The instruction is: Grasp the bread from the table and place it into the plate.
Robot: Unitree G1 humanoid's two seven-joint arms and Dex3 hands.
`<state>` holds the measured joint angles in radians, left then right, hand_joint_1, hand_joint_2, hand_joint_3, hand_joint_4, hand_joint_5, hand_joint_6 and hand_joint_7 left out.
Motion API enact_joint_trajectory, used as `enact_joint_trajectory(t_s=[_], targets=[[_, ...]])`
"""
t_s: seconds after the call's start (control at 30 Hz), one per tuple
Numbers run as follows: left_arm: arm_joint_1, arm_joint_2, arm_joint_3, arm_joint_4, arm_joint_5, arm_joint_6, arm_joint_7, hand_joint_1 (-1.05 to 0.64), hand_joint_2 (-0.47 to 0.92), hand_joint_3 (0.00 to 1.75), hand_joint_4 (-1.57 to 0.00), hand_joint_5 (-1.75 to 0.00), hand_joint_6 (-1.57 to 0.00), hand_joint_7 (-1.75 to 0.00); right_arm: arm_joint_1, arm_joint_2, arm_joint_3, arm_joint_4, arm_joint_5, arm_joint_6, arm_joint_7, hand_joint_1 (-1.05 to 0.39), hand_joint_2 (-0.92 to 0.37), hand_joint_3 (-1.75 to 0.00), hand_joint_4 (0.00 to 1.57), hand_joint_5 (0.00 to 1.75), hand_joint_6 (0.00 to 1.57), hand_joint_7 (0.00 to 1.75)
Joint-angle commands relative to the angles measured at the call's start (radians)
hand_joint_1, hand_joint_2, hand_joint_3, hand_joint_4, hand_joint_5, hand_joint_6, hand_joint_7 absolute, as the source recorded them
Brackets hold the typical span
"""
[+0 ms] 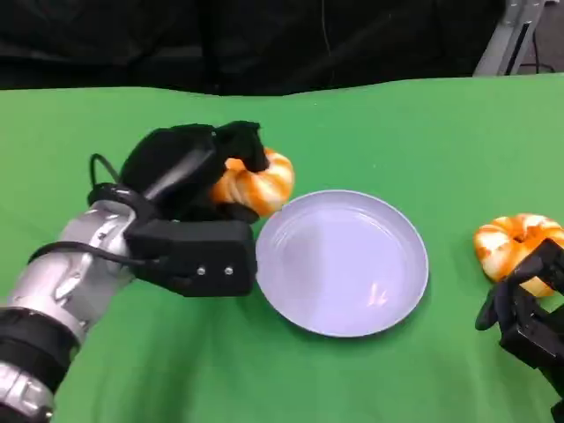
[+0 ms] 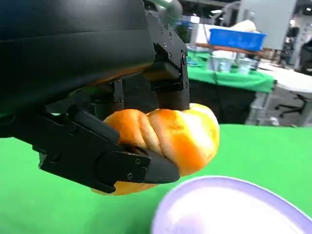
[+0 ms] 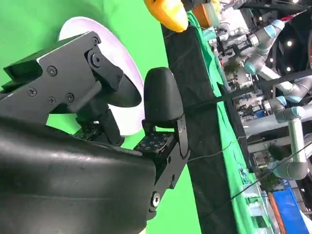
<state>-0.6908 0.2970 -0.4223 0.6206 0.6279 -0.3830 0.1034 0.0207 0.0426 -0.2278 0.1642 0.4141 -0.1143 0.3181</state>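
Observation:
A twisted orange-and-white bread (image 1: 264, 181) is gripped by my left hand (image 1: 189, 172), just outside the far-left rim of the pale lavender plate (image 1: 352, 264). In the left wrist view black fingers (image 2: 131, 168) wrap around the bread (image 2: 170, 136), and the plate (image 2: 234, 209) lies close below and beside it. The plate has nothing on it. A second bread (image 1: 515, 242) lies on the green table at the right, right in front of my right hand (image 1: 529, 317), which holds nothing. In the right wrist view the right hand (image 3: 97, 146) has its fingers apart, with the plate (image 3: 124, 53) and a bread (image 3: 168, 12) beyond it.
The green table (image 1: 370, 132) runs back to a black curtain. Its far edge lies well behind the plate. A metal stand (image 1: 511, 35) rises at the back right corner. Open green cloth lies in front of the plate.

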Motion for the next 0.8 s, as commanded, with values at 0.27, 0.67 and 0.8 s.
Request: enact_joint_trajectory(t_s=[0.27, 0.67, 0.8], targets=[[-0.047, -0.081, -0.066, -0.013, 0.054, -0.002, -0.037, -0.13, 0.92, 0.29, -0.66, -1.75, -0.54, -1.75, 0.012, -0.012, -0.002, -0.019, -0.002, -0.009, -0.002, -0.08, -0.6, -1.15, 0.77, 1.75, 0.67, 1.62], [-0.112, -0.209, -0.148, 0.173, 0.111, -0.021, 0.026, -0.08, 0.92, 0.22, -0.73, -1.75, -0.61, -1.74, 0.01, -0.001, -0.004, -0.018, -0.005, -0.027, -0.011, -0.08, -0.58, -1.16, 0.77, 1.75, 0.66, 1.63], [-0.13, -0.233, -0.152, 0.241, 0.114, -0.017, 0.031, -0.09, 0.92, 0.25, -0.72, -1.75, -0.58, -1.75, 0.01, -0.003, -0.003, -0.018, -0.005, -0.029, -0.012, -0.08, -0.59, -1.16, 0.77, 1.75, 0.66, 1.63]])
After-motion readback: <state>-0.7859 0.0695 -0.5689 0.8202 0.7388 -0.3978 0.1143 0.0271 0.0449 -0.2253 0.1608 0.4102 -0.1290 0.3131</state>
